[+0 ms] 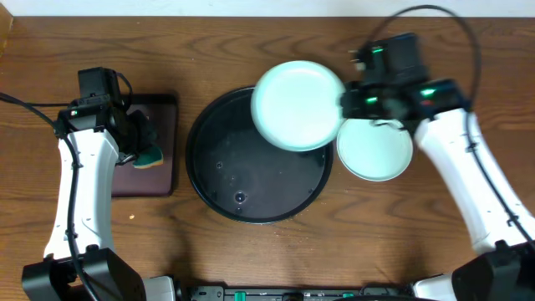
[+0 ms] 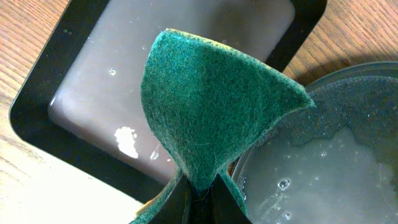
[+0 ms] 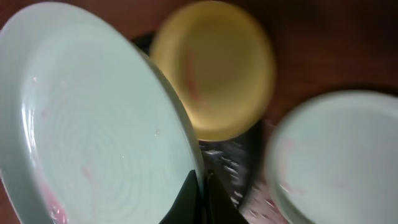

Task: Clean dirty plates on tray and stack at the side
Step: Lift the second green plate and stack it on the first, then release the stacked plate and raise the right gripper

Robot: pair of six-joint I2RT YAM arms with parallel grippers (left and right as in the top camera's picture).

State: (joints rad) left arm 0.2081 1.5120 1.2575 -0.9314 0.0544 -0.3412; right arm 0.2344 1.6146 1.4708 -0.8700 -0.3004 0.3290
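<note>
Just to the left of the black round tray (image 1: pixel 251 180) we see a smaller dark-brown rectangular tray (image 1: pixel 163 180) on the desk (image 1: pixel 251 33). In the left wrist view its floor looks wet and greyish, with a small white foamy patch. The left tool (image 1: pixel 149 150) hangs over the side of this rectangular tray nearest the round tray. Its fingers are pinched tight on a green scouring sponge (image 2: pixel 205 106), which fans out in front of them.

The black round tray itself sits mid-desk, and beads of water (image 1: pixel 240 198) show on its glossy floor.

Above the tray's upper right rim we find a pale turquoise plate (image 1: pixel 297 104), lifted off the desk. The right tool (image 1: pixel 343 102) grips its rim, with the fingers closed on the plate's right edge. The right wrist view shows faint pink smears on its face.

That same view shows a pale yellow plate (image 3: pixel 214 68) beyond the held one, with a reddish streak inside it. From overhead it is hidden under the held plate, so we cannot tell whether it lies in the tray or beside it.

Just right of the tray, a second turquoise plate (image 1: pixel 376 150) lies flat on the bare desk. In the overhead view the held plate covers its upper left edge.
</note>
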